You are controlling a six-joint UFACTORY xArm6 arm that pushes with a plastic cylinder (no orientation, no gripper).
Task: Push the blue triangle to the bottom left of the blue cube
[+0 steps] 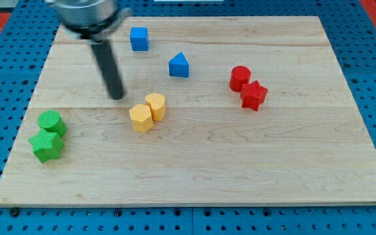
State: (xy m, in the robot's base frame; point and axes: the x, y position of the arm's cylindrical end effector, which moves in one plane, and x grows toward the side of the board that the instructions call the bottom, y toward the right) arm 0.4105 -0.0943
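My tip (117,97) moves low over the wooden desk (194,163), well left of the blue triangle (179,66), which sits to the lower right of the blue cube (139,38). Two yellow blocks (147,111) touch just right of my tip. The rod carries no hand. Red blocks (247,87) cluster at the view's right, green blocks (47,135) near the left edge; the bottom half lies open.

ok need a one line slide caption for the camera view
My tip moves left of the yellow blocks, while the blue triangle sits lower right of the blue cube.
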